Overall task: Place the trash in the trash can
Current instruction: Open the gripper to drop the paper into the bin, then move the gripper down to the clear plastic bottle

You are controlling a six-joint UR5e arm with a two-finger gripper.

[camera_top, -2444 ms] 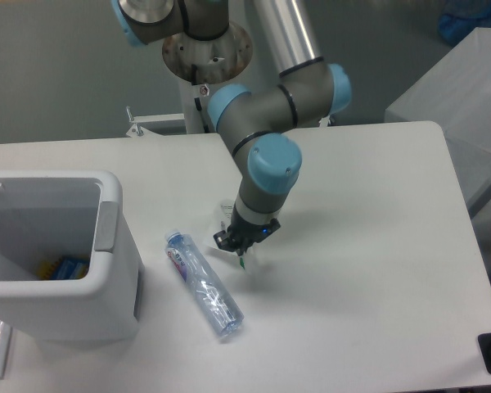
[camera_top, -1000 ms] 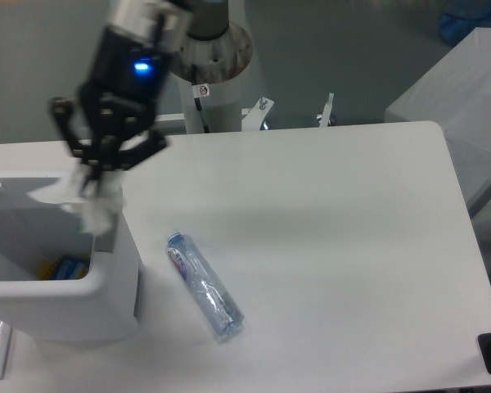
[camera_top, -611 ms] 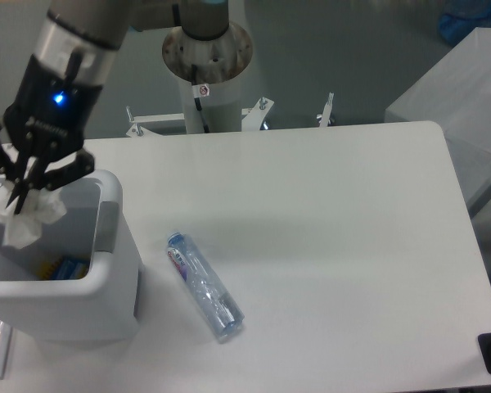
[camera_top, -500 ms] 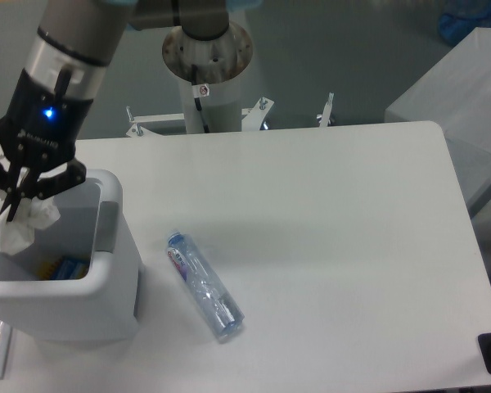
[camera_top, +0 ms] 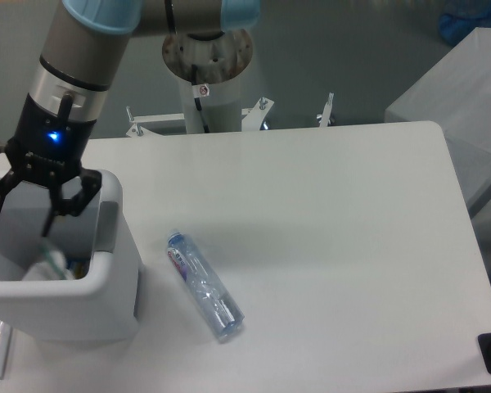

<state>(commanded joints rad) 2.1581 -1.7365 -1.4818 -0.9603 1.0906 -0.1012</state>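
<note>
Crushed clear plastic bottle (camera_top: 204, 286), blue cap, red-blue label, lies lower centre on white table (camera_top: 335, 246): light, slick (likely springy), best pinched mid-body. Crumpled white paper wrapper (camera_top: 47, 267) inside boxy white trash can (camera_top: 106, 282), lower left. Two-finger gripper (camera_top: 34, 209) above it, fingers spread, empty.

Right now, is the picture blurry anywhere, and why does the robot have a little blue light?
The fixed camera view is fairly sharp: the bottle and trash can have clear edges. The gripper looks only slightly soft. A blue light glows on the wrist above it. Soft shadows lie on the table; no harsh glare.
</note>
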